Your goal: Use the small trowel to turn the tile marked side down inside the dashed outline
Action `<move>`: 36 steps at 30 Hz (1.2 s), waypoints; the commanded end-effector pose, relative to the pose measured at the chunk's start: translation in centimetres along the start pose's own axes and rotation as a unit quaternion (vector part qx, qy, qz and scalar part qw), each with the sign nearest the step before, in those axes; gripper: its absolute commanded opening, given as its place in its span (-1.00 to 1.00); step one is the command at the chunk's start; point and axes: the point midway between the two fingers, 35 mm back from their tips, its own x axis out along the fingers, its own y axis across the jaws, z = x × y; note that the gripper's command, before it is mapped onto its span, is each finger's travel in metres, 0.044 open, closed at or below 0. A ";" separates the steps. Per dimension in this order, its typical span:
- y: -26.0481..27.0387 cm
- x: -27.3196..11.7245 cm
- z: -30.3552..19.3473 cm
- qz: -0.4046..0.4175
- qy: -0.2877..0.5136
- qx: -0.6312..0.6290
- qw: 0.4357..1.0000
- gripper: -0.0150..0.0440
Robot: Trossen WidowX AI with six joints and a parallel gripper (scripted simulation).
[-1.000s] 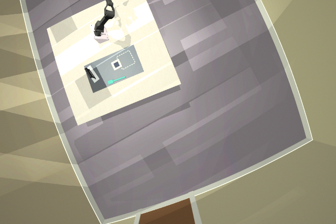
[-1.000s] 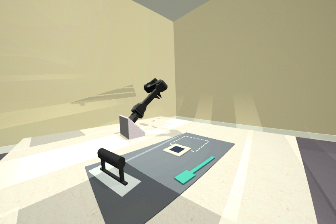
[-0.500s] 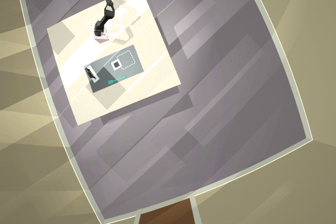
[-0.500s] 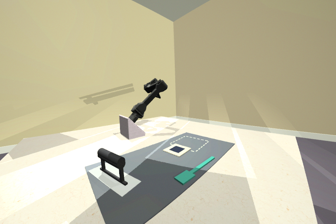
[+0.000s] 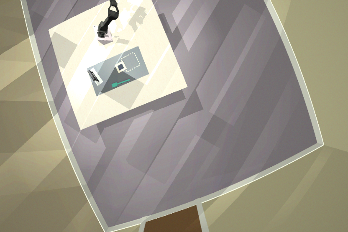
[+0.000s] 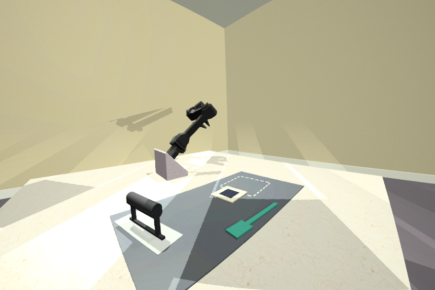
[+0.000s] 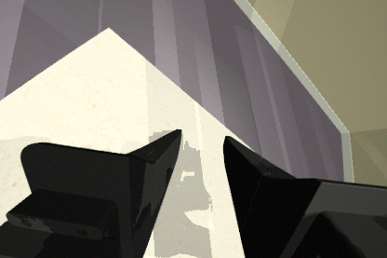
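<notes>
The tile [image 5: 120,67] [image 6: 229,193] lies on the mat [image 5: 108,83] [image 6: 196,230], marked side up, well apart from the jaws. These are spread partway, with nothing between them. Its edge perhaps overlaps the dashed outline [image 5: 138,58] [image 6: 269,183]; this is hard to tell.

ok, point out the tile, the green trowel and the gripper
tile [image 5: 120,67] [image 6: 229,193]: top and exterior, dark square marking
green trowel [image 5: 114,85] [image 6: 239,229]: top and exterior, blade
gripper [image 7: 202,138]: wrist, midway between fingertips
</notes>
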 end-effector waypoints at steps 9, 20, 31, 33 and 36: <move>-0.7 4.3 0.2 -0.054 0.000 -0.042 0.998 0.42; -2.9 9.7 -0.6 -0.113 0.006 -0.065 0.991 0.42; -5.8 14.8 -2.4 -0.158 0.017 -0.086 0.984 0.42; -6.4 15.7 -2.8 -0.164 0.020 -0.089 0.982 0.42; -7.3 16.9 -3.5 -0.173 0.024 -0.095 0.980 0.42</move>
